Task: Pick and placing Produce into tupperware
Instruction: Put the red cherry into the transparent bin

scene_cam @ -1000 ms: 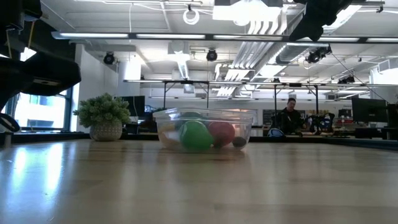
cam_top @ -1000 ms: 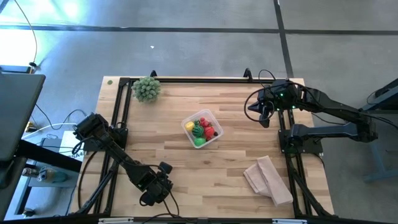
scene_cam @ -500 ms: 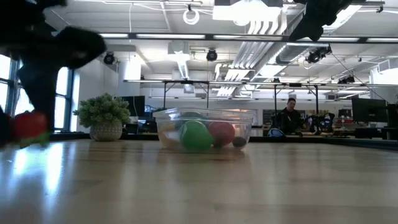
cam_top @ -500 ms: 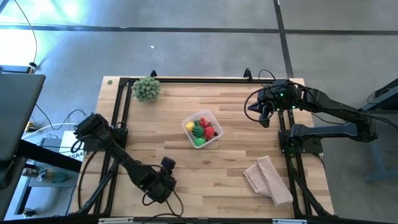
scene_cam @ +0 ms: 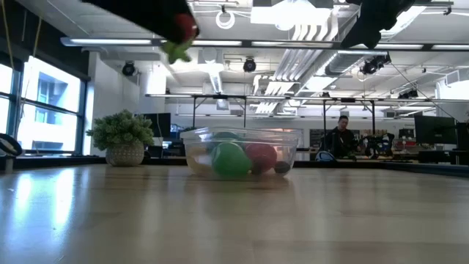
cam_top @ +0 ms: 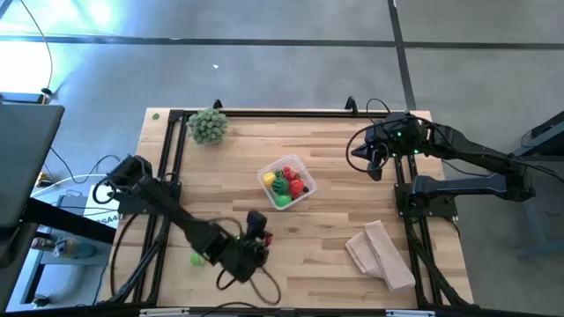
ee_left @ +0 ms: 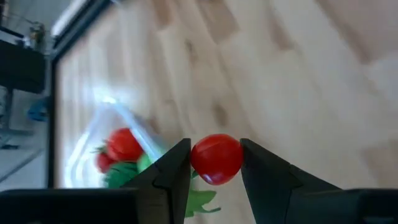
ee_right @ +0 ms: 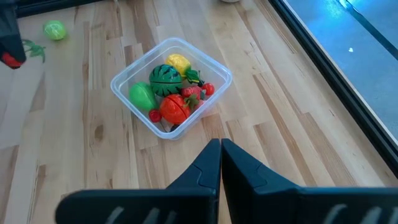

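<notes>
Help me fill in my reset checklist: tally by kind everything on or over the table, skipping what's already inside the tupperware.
Tupperware: 1
Spiky plant: 1
Folded cloth: 1
Produce outside the tupperware: 2 (red tomato held in the left gripper; green piece lying loose)
Total: 5

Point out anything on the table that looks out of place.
One green toy fruit lies loose on the wood near the table's left edge, apart from the clear container holding the rest. The left gripper holds a red tomato. Nothing looks spilled or damaged.
</notes>
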You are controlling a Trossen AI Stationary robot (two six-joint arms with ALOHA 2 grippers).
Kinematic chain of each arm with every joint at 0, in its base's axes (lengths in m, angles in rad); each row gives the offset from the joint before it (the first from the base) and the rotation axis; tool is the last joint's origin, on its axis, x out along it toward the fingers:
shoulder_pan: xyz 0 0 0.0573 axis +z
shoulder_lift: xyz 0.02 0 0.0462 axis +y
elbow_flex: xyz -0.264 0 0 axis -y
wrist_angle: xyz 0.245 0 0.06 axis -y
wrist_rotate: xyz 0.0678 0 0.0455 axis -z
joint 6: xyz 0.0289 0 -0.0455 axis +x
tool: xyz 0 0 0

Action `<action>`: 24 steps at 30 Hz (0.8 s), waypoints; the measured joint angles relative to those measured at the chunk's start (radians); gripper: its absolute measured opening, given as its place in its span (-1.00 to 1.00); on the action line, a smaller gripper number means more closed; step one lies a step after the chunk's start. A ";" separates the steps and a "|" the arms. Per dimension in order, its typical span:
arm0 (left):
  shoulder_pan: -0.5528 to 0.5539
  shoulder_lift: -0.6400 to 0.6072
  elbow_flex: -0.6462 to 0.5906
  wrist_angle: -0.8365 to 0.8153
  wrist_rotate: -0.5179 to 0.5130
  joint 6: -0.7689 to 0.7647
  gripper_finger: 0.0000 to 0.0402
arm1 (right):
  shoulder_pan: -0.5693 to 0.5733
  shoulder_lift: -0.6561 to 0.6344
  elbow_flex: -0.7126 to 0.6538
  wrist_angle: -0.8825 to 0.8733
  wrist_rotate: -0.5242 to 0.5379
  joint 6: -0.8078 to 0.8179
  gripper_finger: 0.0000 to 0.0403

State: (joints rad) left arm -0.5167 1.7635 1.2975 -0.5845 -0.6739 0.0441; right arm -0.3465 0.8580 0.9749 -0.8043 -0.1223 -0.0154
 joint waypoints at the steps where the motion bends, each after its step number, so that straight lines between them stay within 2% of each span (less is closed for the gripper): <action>1: 0.020 -0.012 0.000 0.009 0.000 0.025 -0.38 | 0.000 0.000 0.000 0.000 0.000 0.000 -0.98; 7: 0.174 -0.099 0.000 0.144 0.007 0.184 -0.38 | 0.000 0.000 0.000 0.000 0.000 0.000 -0.98; 11: 0.308 -0.167 0.000 0.242 0.095 0.195 -0.38 | 0.000 0.000 0.000 0.000 0.000 0.000 -0.98; 17: 0.548 -0.200 0.000 0.281 0.341 0.155 -0.38 | 0.000 0.000 0.000 0.000 0.000 0.000 -0.98; 22: 0.738 -0.137 -0.001 0.251 0.611 0.045 -0.38 | 0.000 0.000 0.000 0.000 0.000 0.000 -0.98; 24: 0.787 -0.104 -0.001 0.239 0.690 0.001 -0.38 | 0.000 0.000 0.000 0.000 0.000 0.000 -0.98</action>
State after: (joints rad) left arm 0.2698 1.6599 1.2968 -0.3450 0.0163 0.0452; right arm -0.3463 0.8581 0.9749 -0.8043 -0.1223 -0.0154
